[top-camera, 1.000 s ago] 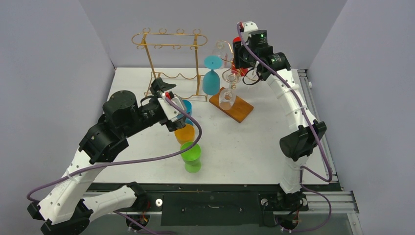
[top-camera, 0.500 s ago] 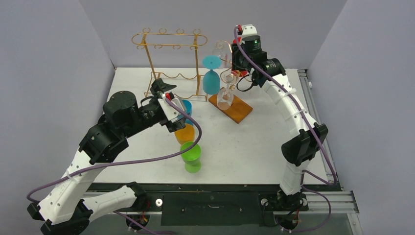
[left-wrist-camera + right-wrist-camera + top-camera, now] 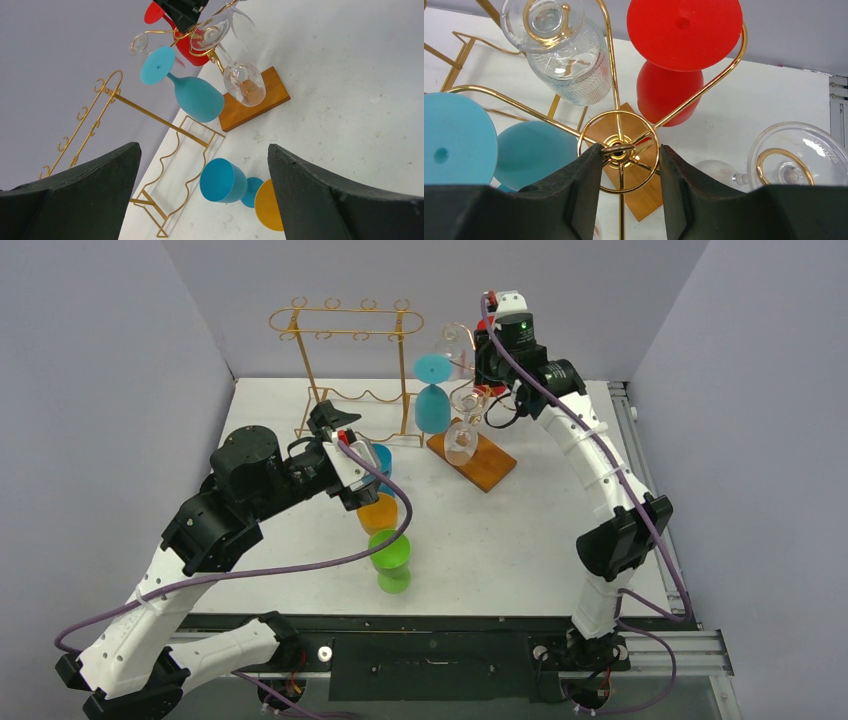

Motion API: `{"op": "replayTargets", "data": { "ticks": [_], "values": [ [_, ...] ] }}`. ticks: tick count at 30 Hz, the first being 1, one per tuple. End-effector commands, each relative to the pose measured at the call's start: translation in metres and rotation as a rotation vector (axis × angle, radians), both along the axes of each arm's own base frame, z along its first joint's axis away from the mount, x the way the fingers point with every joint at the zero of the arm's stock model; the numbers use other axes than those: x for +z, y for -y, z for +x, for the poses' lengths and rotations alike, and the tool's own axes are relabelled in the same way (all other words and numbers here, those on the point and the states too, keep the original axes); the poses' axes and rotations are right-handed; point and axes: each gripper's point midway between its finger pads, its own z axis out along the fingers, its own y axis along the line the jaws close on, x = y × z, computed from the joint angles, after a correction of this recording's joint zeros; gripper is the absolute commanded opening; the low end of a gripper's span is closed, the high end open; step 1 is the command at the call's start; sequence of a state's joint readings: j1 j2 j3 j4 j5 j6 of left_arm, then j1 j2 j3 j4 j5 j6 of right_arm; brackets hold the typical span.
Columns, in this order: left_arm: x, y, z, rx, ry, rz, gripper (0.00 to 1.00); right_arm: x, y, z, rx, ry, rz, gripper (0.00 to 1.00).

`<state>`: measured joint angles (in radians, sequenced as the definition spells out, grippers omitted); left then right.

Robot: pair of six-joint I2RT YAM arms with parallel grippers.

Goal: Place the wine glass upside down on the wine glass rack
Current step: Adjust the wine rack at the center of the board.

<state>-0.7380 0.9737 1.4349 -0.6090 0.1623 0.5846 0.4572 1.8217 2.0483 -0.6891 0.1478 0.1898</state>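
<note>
A gold tree-shaped wine glass rack [image 3: 472, 398] stands on a wooden base [image 3: 488, 466]. A blue glass [image 3: 432, 406], a red glass [image 3: 669, 90] and clear glasses [image 3: 570, 65] hang on it upside down. My right gripper [image 3: 630, 150] hovers over the rack's top hub [image 3: 619, 156]. It is open and holds nothing, and its left finger touches the small top loop. My left gripper [image 3: 204, 147] is wide open above a blue glass [image 3: 226, 180] that stands upright. An orange glass [image 3: 377, 512] stands next to that one.
A second gold wire rack [image 3: 345, 335] stands empty at the back left. A green glass [image 3: 390, 558] stands upright in front of the orange one. Grey walls close in the left, the back and the right of the table [image 3: 520, 540].
My right gripper has shifted a little left and settled over the tree rack's top. The left arm and the glasses on the table have not moved.
</note>
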Motion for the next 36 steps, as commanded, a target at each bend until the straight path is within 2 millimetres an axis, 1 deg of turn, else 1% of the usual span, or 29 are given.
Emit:
{"op": "replayTargets", "data": {
  "ticks": [1,4,5,10,13,15,18,23,26,32,36],
  "values": [
    [0.016,0.002,0.0,-0.006,0.039,-0.042,0.96,0.025,0.001,-0.015,0.061,-0.027,0.023,0.36],
    [0.015,0.002,0.002,-0.003,0.038,-0.041,0.96,0.045,0.005,-0.015,0.096,0.005,0.027,0.42],
    [0.015,0.002,0.002,-0.003,0.039,-0.04,0.96,0.049,0.008,-0.014,0.1,0.014,0.024,0.45],
    [0.013,0.004,0.005,-0.003,0.036,-0.036,0.96,0.06,0.012,-0.014,0.163,0.042,0.027,0.58],
    [0.012,0.006,0.006,-0.004,0.033,-0.033,0.96,0.064,0.014,-0.012,0.187,0.059,0.017,0.63],
    [0.011,0.007,0.007,-0.004,0.031,-0.032,0.96,0.068,0.01,-0.012,0.228,0.075,0.007,0.67],
    [0.011,0.009,0.009,-0.005,0.03,-0.029,0.96,0.07,-0.002,-0.012,0.32,0.097,-0.012,0.74],
    [0.012,0.009,0.01,-0.004,0.029,-0.028,0.96,0.069,-0.013,-0.006,0.413,0.124,-0.04,0.78],
    [0.011,0.01,0.01,-0.006,0.027,-0.027,0.96,0.067,-0.014,0.001,0.435,0.129,-0.053,0.8],
    [0.012,0.01,0.007,-0.018,0.027,-0.028,0.96,0.051,-0.021,0.013,0.484,0.121,-0.075,0.8],
    [0.009,0.008,0.006,-0.016,0.026,-0.02,0.96,0.044,-0.022,0.019,0.484,0.114,-0.087,0.8]
  ]
}}
